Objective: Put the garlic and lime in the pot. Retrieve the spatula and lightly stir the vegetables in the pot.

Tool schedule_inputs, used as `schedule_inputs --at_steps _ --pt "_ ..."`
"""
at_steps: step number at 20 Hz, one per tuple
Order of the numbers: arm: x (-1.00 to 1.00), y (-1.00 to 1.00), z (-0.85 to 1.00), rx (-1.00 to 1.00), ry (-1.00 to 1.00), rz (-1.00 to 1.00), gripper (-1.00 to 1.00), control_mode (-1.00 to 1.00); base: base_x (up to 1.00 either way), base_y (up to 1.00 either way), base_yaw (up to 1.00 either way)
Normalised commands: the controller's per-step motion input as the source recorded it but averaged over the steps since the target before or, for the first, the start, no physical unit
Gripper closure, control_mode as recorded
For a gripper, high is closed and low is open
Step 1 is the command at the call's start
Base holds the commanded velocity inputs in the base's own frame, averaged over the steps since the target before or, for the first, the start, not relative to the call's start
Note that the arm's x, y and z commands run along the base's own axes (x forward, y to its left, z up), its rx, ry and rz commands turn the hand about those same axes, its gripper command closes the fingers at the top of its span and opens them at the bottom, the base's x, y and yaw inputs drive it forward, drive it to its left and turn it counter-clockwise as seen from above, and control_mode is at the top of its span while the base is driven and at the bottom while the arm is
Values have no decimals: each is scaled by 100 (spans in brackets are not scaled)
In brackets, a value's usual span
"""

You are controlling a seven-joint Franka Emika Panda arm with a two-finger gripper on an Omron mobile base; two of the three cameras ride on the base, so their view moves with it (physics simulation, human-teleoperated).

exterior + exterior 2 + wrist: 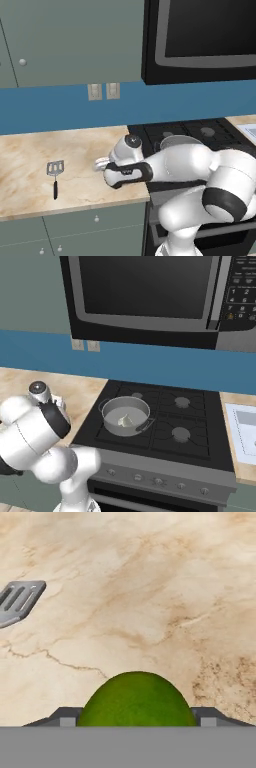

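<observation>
Marble tabletop [150, 587] below, your tool [135, 722] sits snug around the lime [136, 699], clamped, so lifting now should bring it along.

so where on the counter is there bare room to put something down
The marble counter is bare from the spatula back to the blue wall and out to the left. It is crowded near the stove edge, where the tool brackets the lime. On the stove, the pot already holds the garlic.
</observation>
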Motion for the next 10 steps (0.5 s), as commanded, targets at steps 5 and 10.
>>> schedule_inputs --at_steps 5,10 --pt "-29 -59 76 6 0 0 100 -100 0 0 0" --pt "-18 -58 67 3 0 -5 100 -100 0 0 0"
